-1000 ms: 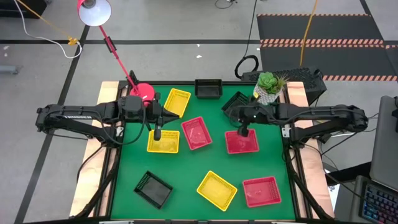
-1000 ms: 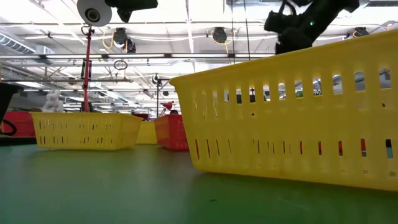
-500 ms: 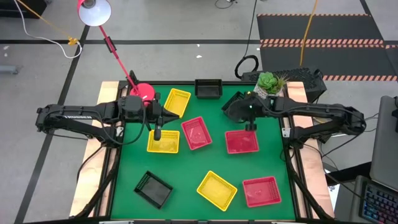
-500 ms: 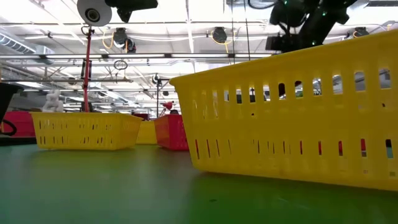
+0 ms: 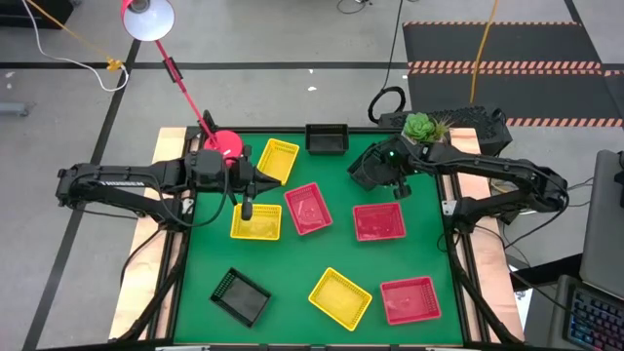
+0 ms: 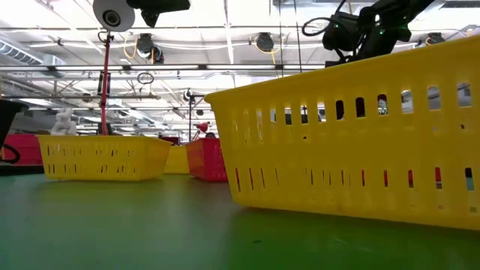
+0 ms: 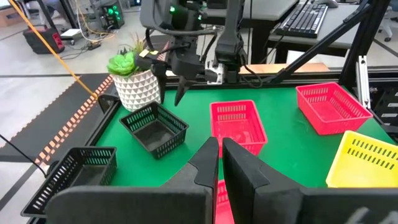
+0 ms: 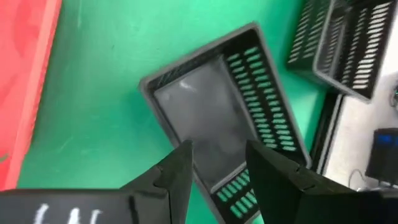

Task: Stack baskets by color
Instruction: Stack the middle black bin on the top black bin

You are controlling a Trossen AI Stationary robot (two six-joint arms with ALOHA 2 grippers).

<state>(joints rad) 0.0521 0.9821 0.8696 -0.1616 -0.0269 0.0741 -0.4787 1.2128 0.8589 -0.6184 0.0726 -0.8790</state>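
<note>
High view: nine shallow mesh-sided plastic baskets are seen spread singly over the green table mat (image 5: 292, 263), none stacked. The right gripper (image 5: 397, 185) is held above the black mesh basket (image 5: 371, 162) at the mat's far right, near the white plant pot (image 5: 420, 144); its fingers (image 8: 177, 171) are parted and nothing is gripped. That basket's long axis is seen running diagonally across the mat. Just nearer lies the red-pink mesh basket (image 5: 379, 221), its long axis across the table. The left gripper (image 5: 247, 209) is poised well above the far rim of a yellow mesh basket (image 5: 255, 222), jaws nearly closed; the rim is not pinched.
</note>
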